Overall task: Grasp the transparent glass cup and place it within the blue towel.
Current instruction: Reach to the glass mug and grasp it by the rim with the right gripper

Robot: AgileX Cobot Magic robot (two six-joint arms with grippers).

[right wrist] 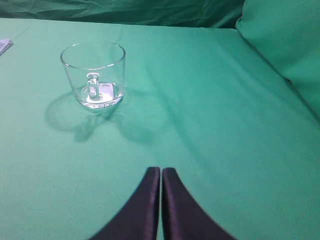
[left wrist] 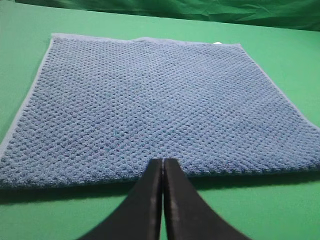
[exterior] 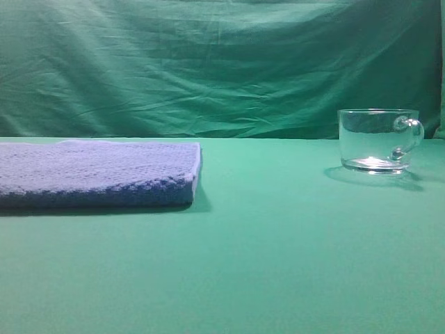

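Observation:
The transparent glass cup (exterior: pixel 377 140) stands upright on the green cloth at the right, its loop handle on the right side. In the right wrist view the cup (right wrist: pixel 93 74) sits far ahead and to the left, handle facing the camera. My right gripper (right wrist: pixel 161 171) is shut and holds nothing, well short of the cup. The blue towel (exterior: pixel 97 172) lies flat at the left. In the left wrist view the towel (left wrist: pixel 150 105) fills most of the frame. My left gripper (left wrist: pixel 163 161) is shut and empty, its tips over the towel's near edge. Neither gripper shows in the exterior view.
A green cloth (exterior: pixel 278 257) covers the table, and a green drape (exterior: pixel 208 62) hangs behind it. A raised fold of green cloth (right wrist: pixel 285 45) rises at the right of the right wrist view. A small pale patch (right wrist: pixel 4 45) peeks in at that view's left edge.

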